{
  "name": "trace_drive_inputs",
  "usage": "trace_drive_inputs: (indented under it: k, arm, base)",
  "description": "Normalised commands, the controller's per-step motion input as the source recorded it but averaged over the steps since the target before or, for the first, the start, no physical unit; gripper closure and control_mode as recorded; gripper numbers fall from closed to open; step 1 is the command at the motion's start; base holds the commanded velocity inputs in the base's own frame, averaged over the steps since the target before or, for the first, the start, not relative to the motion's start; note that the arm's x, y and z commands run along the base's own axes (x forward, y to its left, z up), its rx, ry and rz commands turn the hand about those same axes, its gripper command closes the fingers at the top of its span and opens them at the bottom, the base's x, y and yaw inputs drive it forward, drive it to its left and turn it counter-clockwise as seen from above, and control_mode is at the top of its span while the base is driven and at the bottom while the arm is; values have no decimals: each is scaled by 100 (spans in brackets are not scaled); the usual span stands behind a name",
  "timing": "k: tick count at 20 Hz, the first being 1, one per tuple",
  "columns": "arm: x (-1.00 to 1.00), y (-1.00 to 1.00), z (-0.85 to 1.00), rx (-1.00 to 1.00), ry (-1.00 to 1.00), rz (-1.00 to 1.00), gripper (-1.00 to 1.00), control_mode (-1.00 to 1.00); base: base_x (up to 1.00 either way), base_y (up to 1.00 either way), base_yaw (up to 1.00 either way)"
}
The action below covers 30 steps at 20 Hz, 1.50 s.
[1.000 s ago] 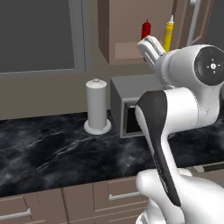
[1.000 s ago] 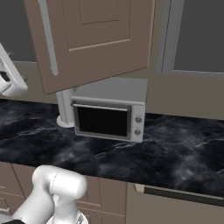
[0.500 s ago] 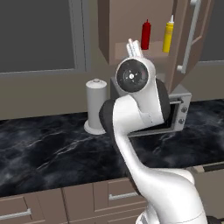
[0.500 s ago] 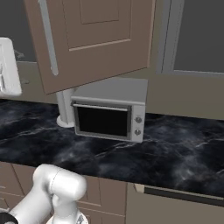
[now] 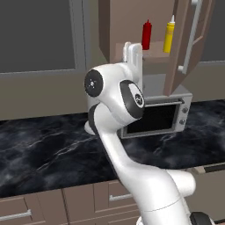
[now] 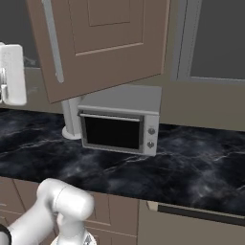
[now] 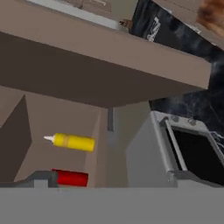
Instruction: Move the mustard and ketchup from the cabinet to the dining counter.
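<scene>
From the left base camera, the arm has swung across in the last second and now lifts its gripper [image 5: 132, 52] toward the open cabinet [image 5: 132, 26], where the ketchup [image 5: 146, 34] and mustard [image 5: 168, 34] stand side by side on the shelf. Jaws: cannot tell. The right base camera shows the cabinet door over the microwave [image 6: 119, 122]. In the hand camera both bottles come into sight, so the reach looks begun.

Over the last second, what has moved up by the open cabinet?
The arm swung left across the left base view, carrying the gripper from beside the mustard to left of the ketchup. Nothing grasped. Both bottles, the cabinet door and the microwave stayed put.
</scene>
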Motion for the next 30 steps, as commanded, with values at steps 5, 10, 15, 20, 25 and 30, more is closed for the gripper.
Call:
trace_drive_inputs:
  k: [5,10,15,20,25,30]
  arm:
    - [19,-6,-4,34,-13,-23,-100,-100]
    - [20,0,-13,28,-19,-20,-100,-100]
    - [28,-4,-24,13,-22,-18,-100,-100]
    - [31,0,-23,9,-26,-15,-100,-100]
    - [-10,0,-11,8,-27,-12,-100,-100]
    - [-16,-9,-6,19,-2,-15,-100,-100]
  base:
    - [0,0,0]
    - [0,0,0]
    - [0,0,0]
    - [0,0,0]
    - [0,0,0]
    - [0,0,0]
